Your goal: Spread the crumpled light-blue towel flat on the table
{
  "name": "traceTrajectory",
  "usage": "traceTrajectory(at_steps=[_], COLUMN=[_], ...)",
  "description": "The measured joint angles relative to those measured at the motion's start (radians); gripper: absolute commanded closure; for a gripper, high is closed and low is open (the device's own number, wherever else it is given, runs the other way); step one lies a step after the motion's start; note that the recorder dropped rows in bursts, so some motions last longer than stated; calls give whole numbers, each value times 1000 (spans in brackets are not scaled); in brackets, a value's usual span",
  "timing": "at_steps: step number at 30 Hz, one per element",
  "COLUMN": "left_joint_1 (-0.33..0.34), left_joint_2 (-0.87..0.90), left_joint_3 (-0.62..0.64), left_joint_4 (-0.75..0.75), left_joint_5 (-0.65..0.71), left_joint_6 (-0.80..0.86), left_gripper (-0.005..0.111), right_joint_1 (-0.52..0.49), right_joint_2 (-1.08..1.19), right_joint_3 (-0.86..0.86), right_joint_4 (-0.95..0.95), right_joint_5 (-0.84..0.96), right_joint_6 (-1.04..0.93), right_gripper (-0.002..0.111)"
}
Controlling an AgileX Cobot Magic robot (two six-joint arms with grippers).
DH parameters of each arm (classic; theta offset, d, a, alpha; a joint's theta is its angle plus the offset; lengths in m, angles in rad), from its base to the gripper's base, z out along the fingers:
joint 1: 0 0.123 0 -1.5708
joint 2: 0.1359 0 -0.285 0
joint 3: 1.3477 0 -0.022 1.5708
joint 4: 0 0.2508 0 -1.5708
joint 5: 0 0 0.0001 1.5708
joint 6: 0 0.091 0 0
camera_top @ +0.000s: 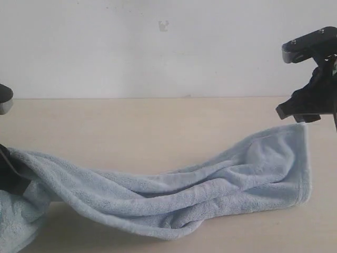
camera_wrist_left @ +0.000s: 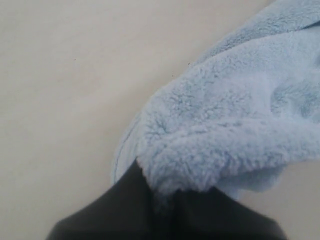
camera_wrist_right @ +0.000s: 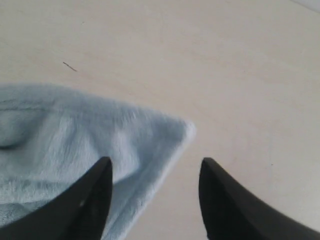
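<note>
The right gripper (camera_wrist_right: 156, 164) hangs with its two dark fingers spread apart, holding nothing. In the right wrist view a corner of the towel (camera_top: 210, 179) lies on the table (camera_top: 158, 121) under the gap, with one finger over the cloth and the other over the tabletop. In the exterior view this gripper sits at the right edge of the frame, just above the towel's upper right corner and apart from it. The left gripper (camera_wrist_left: 165, 212) is clamped on the towel: in the left wrist view a thick fluffy fold bulges out from between its closed dark fingers. In the exterior view it sits at the lower left edge, mostly cut off by the frame.

The towel stretches across the lower half of the exterior view, from the lower left corner to the right side. Its right end lies flat, with a stitched hem along the right edge. The middle is bunched into long folds, and the left end rises off the table, with a shadow beneath it. A thin dark speck (camera_wrist_right: 70, 66) marks the table near the towel's corner. A plain pale wall (camera_top: 105, 47) stands behind, with a small faint mark (camera_top: 164, 25) at upper centre.

The folds hide how many layers lie underneath. A grey part (camera_top: 4, 99) at the left edge, halfway up, is cut off too much to make out. The left wrist view is blurred close to the fingers.
</note>
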Motion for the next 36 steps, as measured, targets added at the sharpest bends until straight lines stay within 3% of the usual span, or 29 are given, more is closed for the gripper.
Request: traceTrajectory(at_steps=[5,8,11,14,16,19,23,30,32,35,36], left_joint_1=[0,0,0,0,0,0,0,0,0,0,0], left_joint_2=[0,0,0,0,0,0,0,0,0,0,0], left_joint_3=[0,0,0,0,0,0,0,0,0,0,0], left_joint_4=[0,0,0,0,-2,-9,-10,-10,-10,-10,-10], left_joint_5=[-5,-5,-8,-13,-16,-18,-18,-19,-22,-24,-24], left_joint_6=[0,0,0,0,0,0,0,0,0,0,0], left_gripper=[103,103,103,103,103,103,103,103,103,103,103], right_joint_1=[0,10,80,212,320,462,580,611,611,611,611], right_joint_2=[2,-20,-42,-37,-12,51,162,330,354,371,370], right_joint_3=[1,1,1,1,1,20,69,89,89,89,89], right_joint_4=[19,177,431,694,770,776,731,650,631,592,574], right_joint_5=[-30,-57,-54,-2,29,36,-25,-152,-165,-181,-183], right_joint_6=[71,32,-278,-622,-780,-878,-914,-857,-848,-837,-831], right_gripper=[56,56,56,56,56,56,56,56,68,108,107])
